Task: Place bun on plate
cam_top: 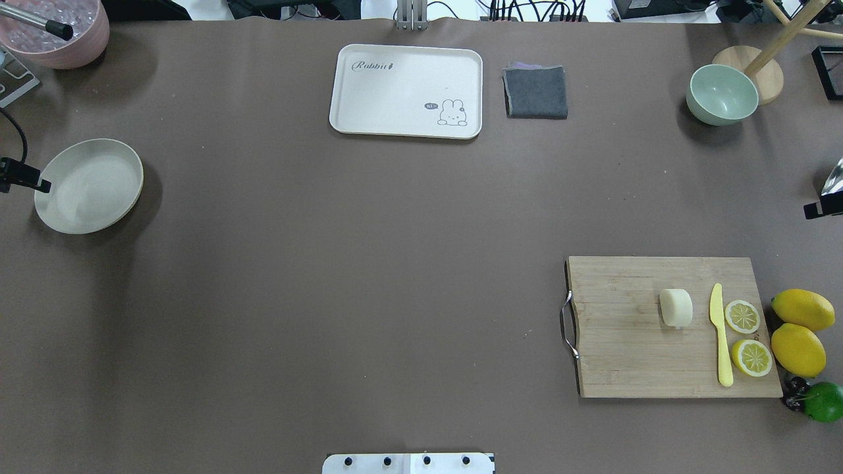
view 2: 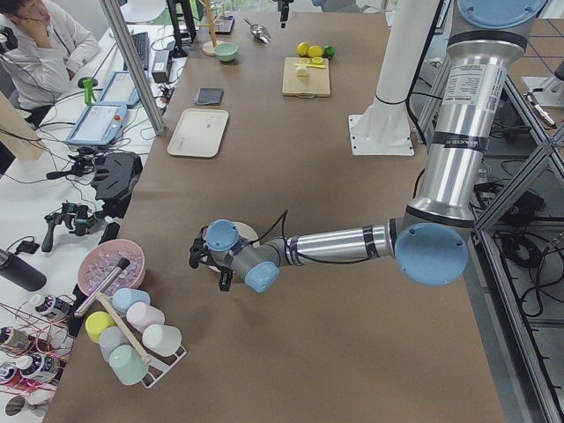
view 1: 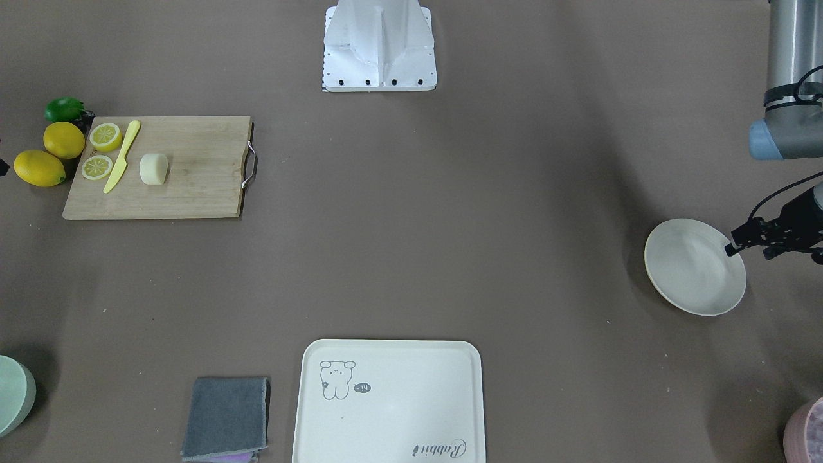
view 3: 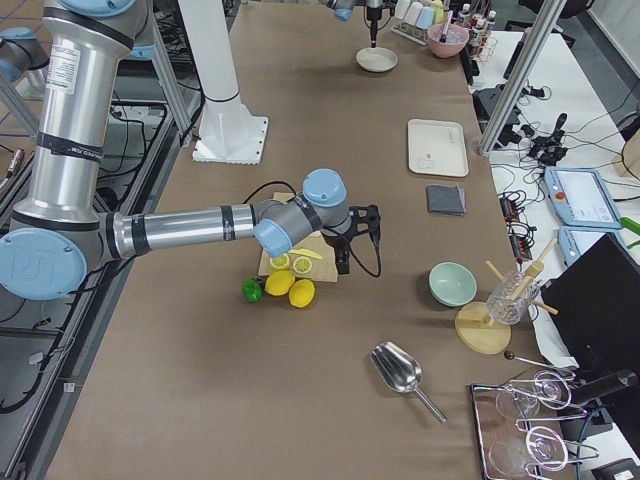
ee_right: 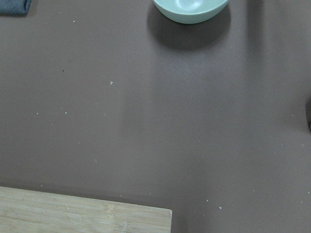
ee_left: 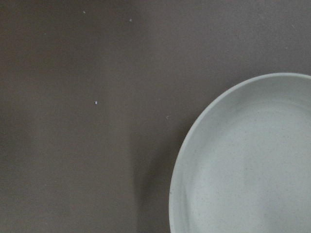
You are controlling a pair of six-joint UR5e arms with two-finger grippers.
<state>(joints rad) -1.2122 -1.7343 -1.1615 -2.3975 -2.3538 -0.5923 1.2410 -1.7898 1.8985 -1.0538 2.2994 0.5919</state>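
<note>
Pale cream bun (cam_top: pixel 676 308) on wood-grain cutting board (cam_top: pixel 619 329), beside yellow knife (cam_top: pixel 722 336) and yellow-rimmed lemon slices (cam_top: pixel 742 316). Off the board's corner, green fruit (cam_top: pixel 824 401), perhaps a lime. Plain off-white plate (cam_top: pixel 89 186); cream tray (cam_top: pixel 406 91) with line-drawn animal; dark grey cloth (cam_top: pixel 535 92).

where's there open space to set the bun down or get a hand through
The plate is empty. The table is bare between plate, tray and cutting board. The board's handle half is free. Crowded: its other end, where the bun, knife and lemon slices sit close together, with whole lemons just off the edge.
</note>
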